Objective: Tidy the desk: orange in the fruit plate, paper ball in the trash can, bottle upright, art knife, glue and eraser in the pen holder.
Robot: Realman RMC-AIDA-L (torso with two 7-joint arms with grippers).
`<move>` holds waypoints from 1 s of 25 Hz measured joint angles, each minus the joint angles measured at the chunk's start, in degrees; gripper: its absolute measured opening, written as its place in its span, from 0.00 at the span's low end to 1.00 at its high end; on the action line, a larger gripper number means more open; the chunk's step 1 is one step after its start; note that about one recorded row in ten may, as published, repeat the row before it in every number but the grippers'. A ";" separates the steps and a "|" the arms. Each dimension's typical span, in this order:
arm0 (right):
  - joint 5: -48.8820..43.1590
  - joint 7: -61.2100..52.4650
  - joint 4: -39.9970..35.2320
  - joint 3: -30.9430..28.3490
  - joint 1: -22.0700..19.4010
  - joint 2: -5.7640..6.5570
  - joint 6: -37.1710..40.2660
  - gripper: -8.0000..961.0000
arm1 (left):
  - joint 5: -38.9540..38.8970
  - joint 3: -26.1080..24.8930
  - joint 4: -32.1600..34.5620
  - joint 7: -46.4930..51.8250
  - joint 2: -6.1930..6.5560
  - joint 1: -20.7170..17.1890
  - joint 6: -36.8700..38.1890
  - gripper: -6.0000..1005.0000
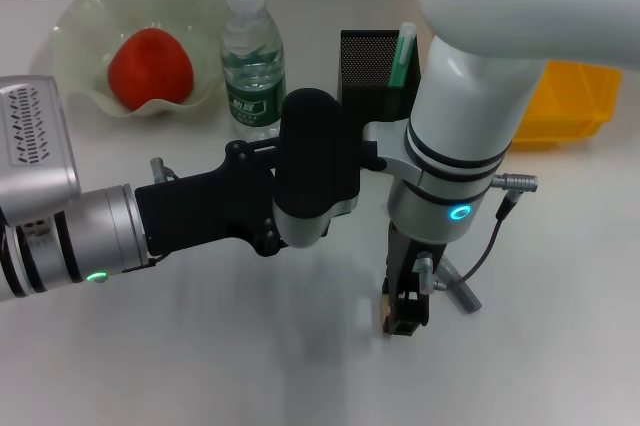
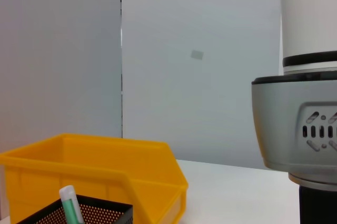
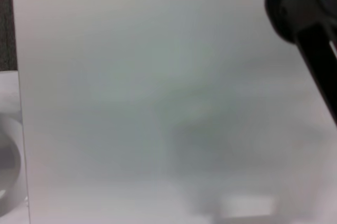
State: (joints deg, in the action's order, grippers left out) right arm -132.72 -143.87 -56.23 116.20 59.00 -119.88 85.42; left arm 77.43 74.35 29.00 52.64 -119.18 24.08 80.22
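Note:
The orange [image 1: 150, 66] lies in the pale green fruit plate [image 1: 80, 26] at the back left. Beside the plate the bottle [image 1: 252, 56] stands upright. The black mesh pen holder [image 1: 365, 66] has the green glue [image 1: 402, 56] sticking out of it, and both show again in the left wrist view (pen holder [image 2: 89, 214], glue [image 2: 70, 205]). My right gripper [image 1: 405, 314] points straight down at the table, with a beige sliver, the eraser [image 1: 384, 312], at its tip. The grey art knife [image 1: 460, 291] lies just beside it. My left gripper [image 1: 372, 146] reaches toward the pen holder. The paper ball is out of view.
The yellow trash can [image 1: 572, 104] stands at the back right, beyond the pen holder, and its open front fills the lower left wrist view [image 2: 105, 176]. The right arm's wrist [image 2: 305, 124] is close on that view's right side.

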 joint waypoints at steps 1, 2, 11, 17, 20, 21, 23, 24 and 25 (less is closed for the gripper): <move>-0.14 0.00 -0.05 -0.08 -0.02 0.00 0.26 0.40 | 0.00 0.00 0.00 0.00 0.00 0.00 0.01 0.60; -0.14 0.00 -0.05 -0.08 -0.02 0.00 0.26 0.40 | 0.00 0.00 0.02 0.00 0.00 0.00 0.01 0.60; -1.42 0.00 -5.92 -8.42 -4.01 0.31 5.35 0.40 | -1.93 -0.07 0.08 -1.24 0.05 -0.20 0.13 0.60; -3.41 0.33 -10.83 -13.26 -7.93 0.34 7.68 0.40 | -2.65 -0.37 0.17 -1.39 0.08 -0.41 0.20 0.60; -3.55 0.54 -13.70 -16.36 -10.68 0.58 8.10 0.40 | -2.65 -0.37 0.17 -1.39 0.08 -0.41 0.20 0.60; -3.77 0.59 -16.44 -18.03 -12.43 0.65 8.49 0.40 | -3.35 -0.47 0.11 -1.41 0.09 -0.43 -0.23 0.60; -4.21 0.61 -17.91 -18.99 -13.33 0.67 8.81 0.40 | -4.19 -0.59 0.03 -1.90 0.15 -0.46 -0.66 0.60; -4.90 0.61 -19.14 -19.99 -14.11 0.67 9.23 0.40 | -4.19 -0.59 0.03 -1.90 0.15 -0.46 -0.66 0.60; -5.60 0.61 -20.04 -20.81 -14.69 0.67 9.52 0.40 | -4.77 -0.84 -0.03 -2.29 0.21 -0.51 -1.05 0.60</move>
State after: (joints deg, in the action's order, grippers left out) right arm -138.32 -143.25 -76.28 95.38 44.30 -119.21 94.94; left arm 72.66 73.51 28.97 50.35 -118.96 23.57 79.17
